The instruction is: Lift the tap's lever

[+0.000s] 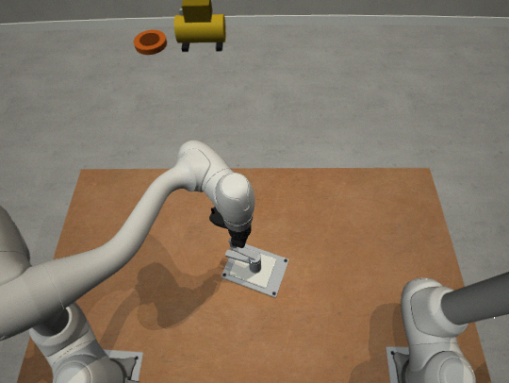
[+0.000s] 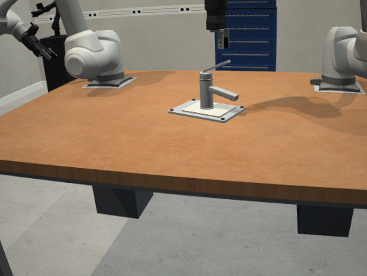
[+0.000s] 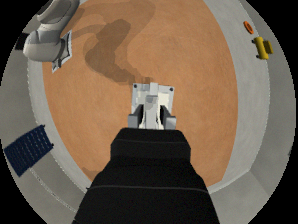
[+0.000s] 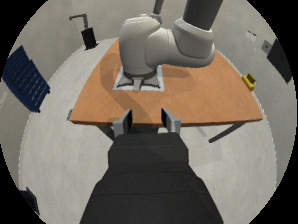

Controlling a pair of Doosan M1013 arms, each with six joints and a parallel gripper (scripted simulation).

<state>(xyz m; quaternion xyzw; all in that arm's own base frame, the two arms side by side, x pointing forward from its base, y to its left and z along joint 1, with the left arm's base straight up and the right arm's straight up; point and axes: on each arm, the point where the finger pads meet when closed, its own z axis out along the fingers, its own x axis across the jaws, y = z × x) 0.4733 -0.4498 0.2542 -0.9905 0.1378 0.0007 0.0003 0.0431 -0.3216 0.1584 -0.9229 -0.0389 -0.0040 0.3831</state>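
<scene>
The grey tap stands upright on its plate. Its lever slants upward from the tap's top, over the spout and on the same side. My left gripper is part open with nothing between its fingers. It points down, with a visible gap above the lever's free end in the exterior view. In the left wrist view the lever shows between the fingers. My right gripper is open and empty, away from the tap.
The tap's plate lies on the wooden table. The left arm reaches across the table's left part in the top view. The right arm's base stands at the table's far left in the exterior view.
</scene>
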